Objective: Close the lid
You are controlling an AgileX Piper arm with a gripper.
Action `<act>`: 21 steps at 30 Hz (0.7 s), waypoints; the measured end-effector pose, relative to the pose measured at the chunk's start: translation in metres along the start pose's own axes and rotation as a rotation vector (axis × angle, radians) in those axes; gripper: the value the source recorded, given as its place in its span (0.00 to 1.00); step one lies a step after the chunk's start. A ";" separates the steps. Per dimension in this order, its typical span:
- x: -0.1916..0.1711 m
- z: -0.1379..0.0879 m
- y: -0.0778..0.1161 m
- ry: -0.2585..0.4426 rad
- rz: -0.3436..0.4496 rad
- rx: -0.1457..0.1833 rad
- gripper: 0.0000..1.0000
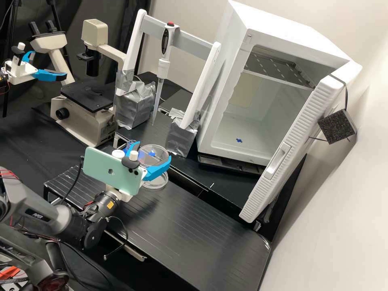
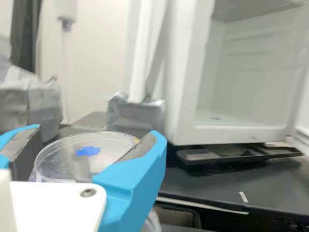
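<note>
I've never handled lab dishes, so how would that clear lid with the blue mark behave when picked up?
The clear lid looks thin-walled, so probably light. Its even, round shape suggests stiffness. Its smooth, shiny rim might slip if pinched loosely.

From here, the black laboratory bench has a dark gap between its lined front section and its back section. A clear round dish sits by the front section's far edge. Behind stand a microscope toward the left, two silver-taped blocks mid-bench, and a black tray right of them, under a white cabinet.
</note>
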 end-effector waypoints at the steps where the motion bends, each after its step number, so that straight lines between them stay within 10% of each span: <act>1: 0.000 0.000 -0.001 0.002 -0.012 -0.010 0.00; 11: -0.006 0.013 -0.001 -0.046 -0.079 -0.078 0.00; 21: -0.011 0.020 -0.004 -0.063 -0.151 -0.079 0.00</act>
